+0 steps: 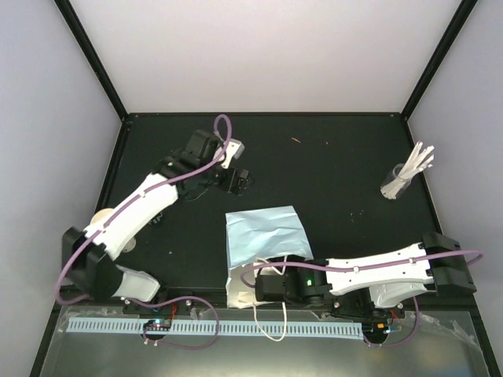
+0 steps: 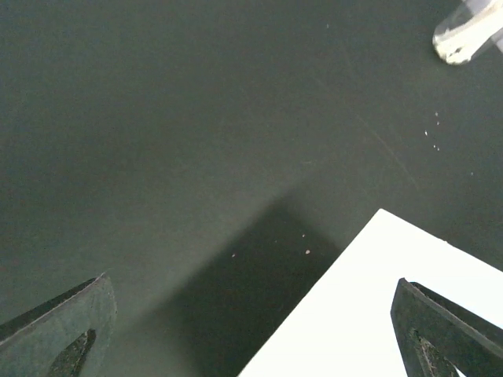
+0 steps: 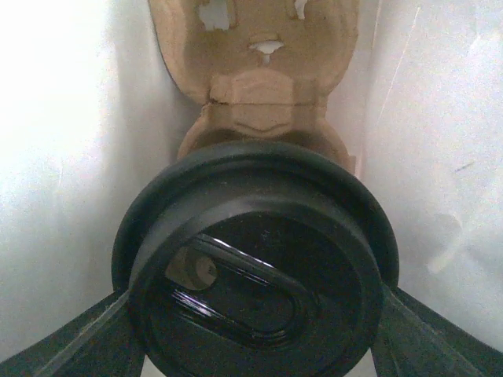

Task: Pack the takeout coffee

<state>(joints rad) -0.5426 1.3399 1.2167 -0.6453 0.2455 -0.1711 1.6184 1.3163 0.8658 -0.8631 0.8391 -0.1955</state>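
Note:
In the right wrist view a black round lid of a coffee cup fills the space between my right gripper's fingers, which press on its two sides. The cup's body is hidden under the lid. Behind it the brown moulded-pulp carrier lies inside the bag, between the pale walls. From above, the right gripper reaches into the mouth of the light-blue bag, which stands upright. My left gripper hangs open over bare table beyond the bag's far corner, holding nothing.
A clear glass of white sticks stands at the right, also in the left wrist view as the glass. The bag's white handle trails over the near rail. A small cream shape peeks out beside the left arm.

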